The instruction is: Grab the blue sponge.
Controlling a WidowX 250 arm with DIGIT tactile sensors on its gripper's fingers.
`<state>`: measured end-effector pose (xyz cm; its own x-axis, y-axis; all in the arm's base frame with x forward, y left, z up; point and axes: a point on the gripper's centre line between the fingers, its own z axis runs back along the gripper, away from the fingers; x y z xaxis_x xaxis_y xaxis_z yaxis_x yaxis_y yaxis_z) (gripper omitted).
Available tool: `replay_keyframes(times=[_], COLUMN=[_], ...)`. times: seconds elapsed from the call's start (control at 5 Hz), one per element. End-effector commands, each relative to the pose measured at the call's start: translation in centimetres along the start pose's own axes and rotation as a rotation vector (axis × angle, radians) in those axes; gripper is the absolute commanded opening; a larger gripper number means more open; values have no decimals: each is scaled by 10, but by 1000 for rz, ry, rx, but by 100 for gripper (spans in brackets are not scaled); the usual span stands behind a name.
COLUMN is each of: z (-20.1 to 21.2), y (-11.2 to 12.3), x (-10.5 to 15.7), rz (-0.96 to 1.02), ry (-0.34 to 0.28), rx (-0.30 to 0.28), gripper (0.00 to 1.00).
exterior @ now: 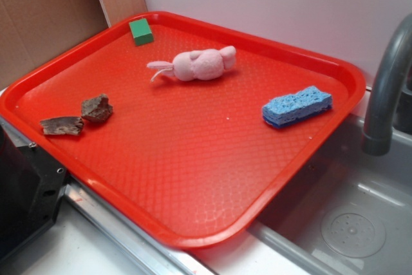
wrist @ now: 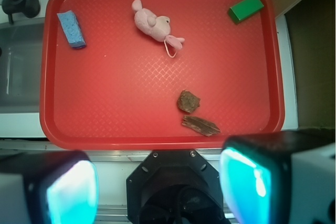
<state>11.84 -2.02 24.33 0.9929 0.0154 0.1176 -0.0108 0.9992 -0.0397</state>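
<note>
The red tray is the landmark. The blue sponge lies flat on the tray, near the edge which is closest to the grey faucet and the sink. A pink plush toy lies near the middle of the tray's far side, well apart from the sponge. A green block sits in the far corner, and two brown pieces lie near the opposite edge. The gripper hangs above, outside the tray's near edge, with its fingers spread wide and nothing between them.
</note>
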Motion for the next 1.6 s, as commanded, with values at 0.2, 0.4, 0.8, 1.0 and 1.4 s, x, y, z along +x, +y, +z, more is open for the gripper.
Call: replay_keyframes(times=[0.2,0.4,0.8,1.0,1.4], z=[-56,-85,-145,-135,-135], y=[-6,-7,-46,-40,-40], x=[43,52,59,72,72], rz=[-152,-215,-356,-285,-285], ry=[12,-44,-149,-156,-156], rx=[145,139,108,35,35], gripper=[100,100,100,100,100])
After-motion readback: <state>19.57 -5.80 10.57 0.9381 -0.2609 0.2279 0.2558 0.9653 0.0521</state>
